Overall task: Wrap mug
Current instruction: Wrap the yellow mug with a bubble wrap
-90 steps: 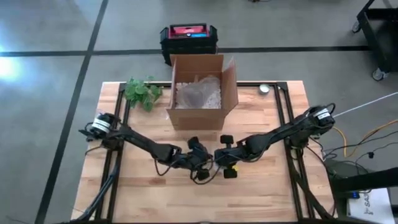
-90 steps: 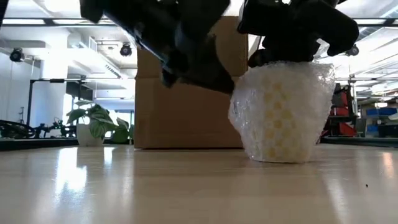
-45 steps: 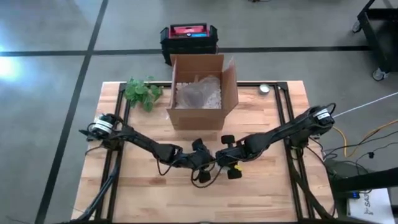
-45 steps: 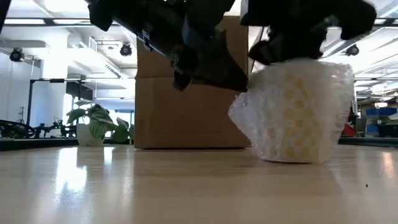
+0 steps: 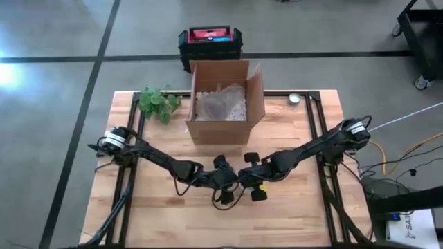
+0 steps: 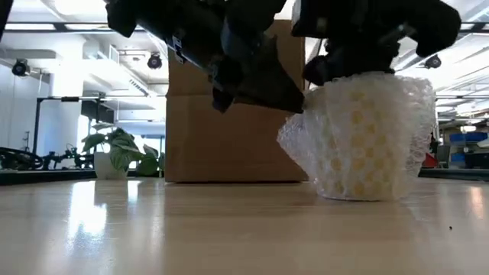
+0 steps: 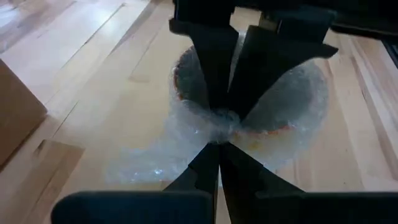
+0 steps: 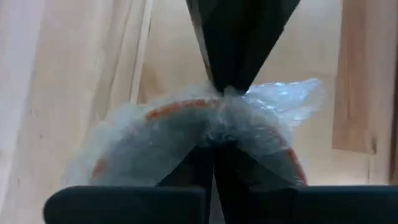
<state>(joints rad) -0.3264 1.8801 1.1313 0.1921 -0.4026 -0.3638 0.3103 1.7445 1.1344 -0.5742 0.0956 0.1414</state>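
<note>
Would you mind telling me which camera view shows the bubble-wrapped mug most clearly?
The low view: the bubble-wrapped mug stands there in full side profile on the table. The high view hides it under both arms, and the wrist views show only its wrapped rim from above.

Floor: grey concrete [image 5: 55, 41], dark seam lines | Furniture: wooden table [image 5: 159, 214]; black cart [image 5: 423, 34] at the right | Light: ceiling lamps [image 6: 76, 8], white walls

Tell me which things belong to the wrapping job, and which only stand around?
Job: mug; bubble wrap; left gripper and right gripper, both pinching the wrap.

Around: cardboard box; plant; black-and-red case.
</note>
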